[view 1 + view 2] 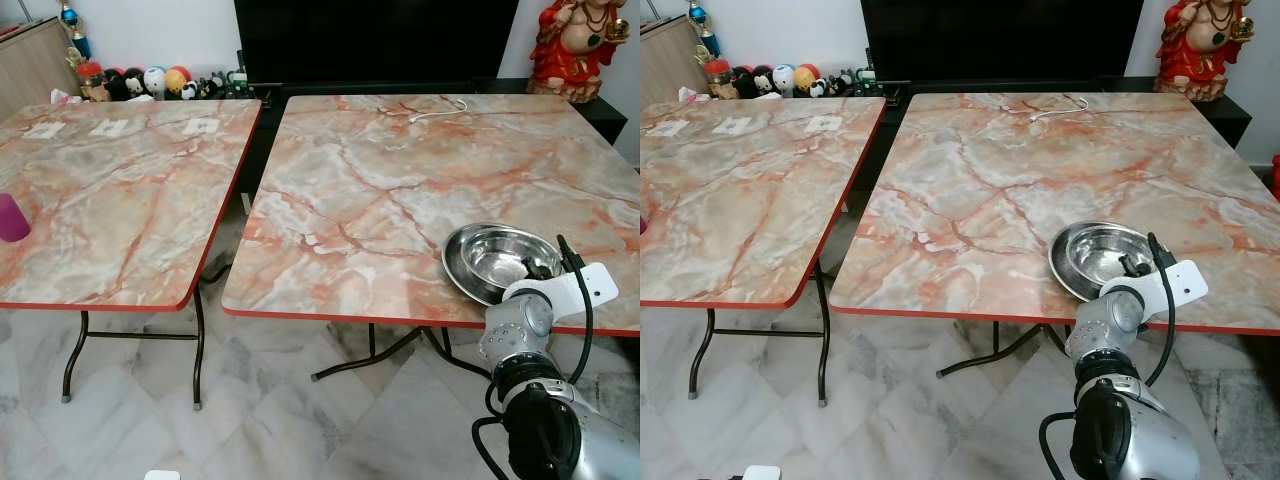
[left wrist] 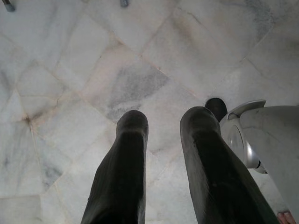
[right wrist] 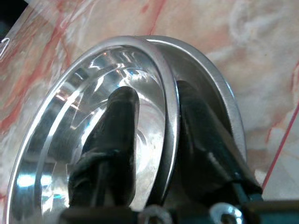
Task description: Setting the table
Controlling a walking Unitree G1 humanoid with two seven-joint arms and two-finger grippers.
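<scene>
Head view: a steel bowl (image 1: 497,261) sits at the lower right of the frame, near the front edge of the right table (image 1: 400,180). A purple cup (image 1: 12,217) stands at the far left.

Left wrist view: the left gripper (image 2: 163,140) hangs spread above the floor (image 2: 93,70).

Right wrist view: the right gripper (image 3: 156,126) straddles the bowl's rim.

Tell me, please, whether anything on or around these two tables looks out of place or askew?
Little stands out. The steel bowl sits close to the right table's near edge, with the right gripper straddling its rim. A loose white cable lies at the far edge.
</scene>
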